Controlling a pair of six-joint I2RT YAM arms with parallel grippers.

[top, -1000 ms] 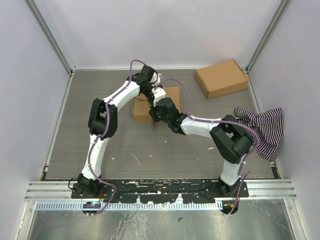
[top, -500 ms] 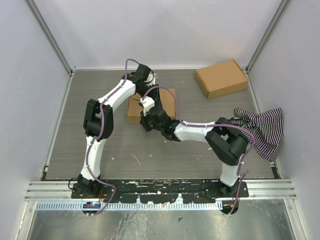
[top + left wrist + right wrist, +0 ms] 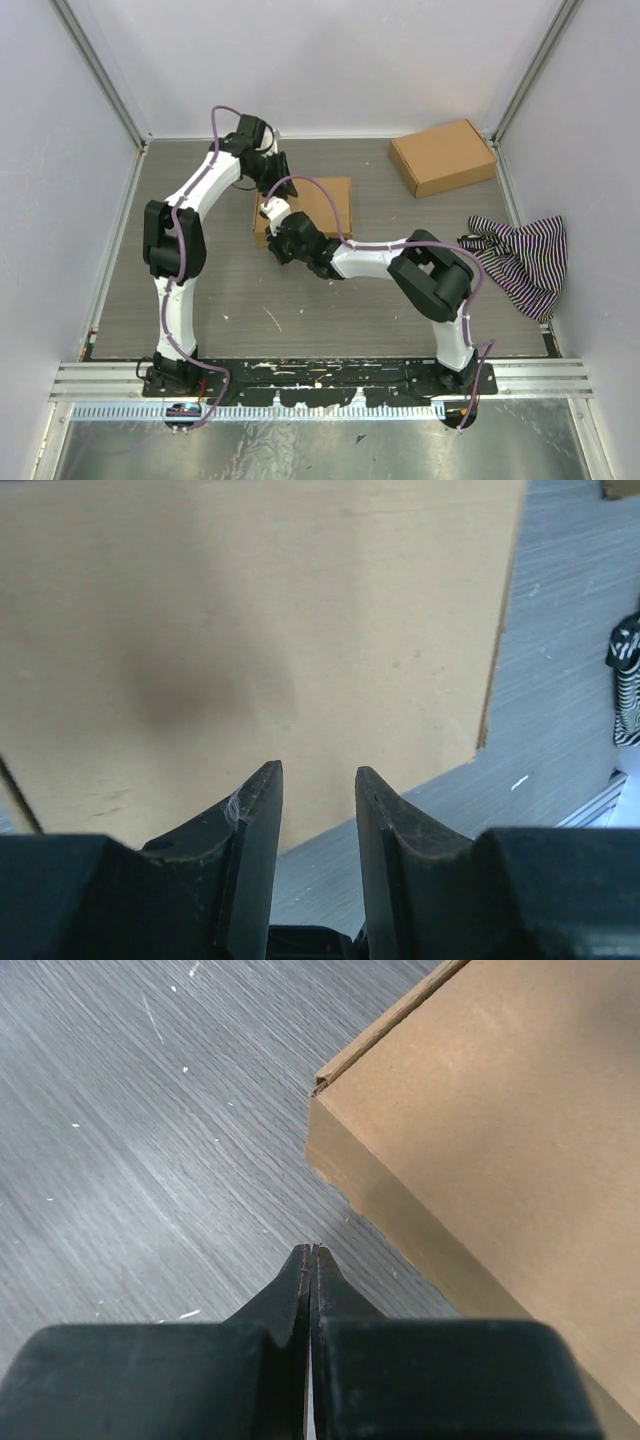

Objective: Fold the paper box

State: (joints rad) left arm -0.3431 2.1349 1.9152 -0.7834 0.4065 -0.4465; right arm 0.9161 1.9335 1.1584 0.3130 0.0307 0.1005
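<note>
**Item 1, paper box** [image 3: 312,205]: I am seeing it lying on the table [image 3: 200,290], about midway across and toward the far side. It is sitting flat with its top panel up and a low side wall showing. I am not making out any loose flaps or tabs (the far edges are hidden behind the arms).

**Item 2, left gripper** [image 3: 318,772]: I am reading its fingers as spread apart with nothing between them, hovering over the box's top panel near one edge.

**Item 3, right gripper** [image 3: 311,1250]: its fingers are pressing together on nothing, and the tip is pointing at bare table just beside a corner of the box.

**Item 4, bystanders:** a second carton [image 3: 443,157] is sitting at the far right and a striped cloth [image 3: 522,262] is lying against the right wall. Both are well apart from the work.

**Step in hand (my judgement):** I am taking the folding as nearly finished and treating this as a check or press-down of the closed lid.

**Next move calls for:** I am planning to bring the open fingers down on any edge that is lifting while the shut tip steadies the corner. I am expecting the light box to slide if I push it sideways.
</note>
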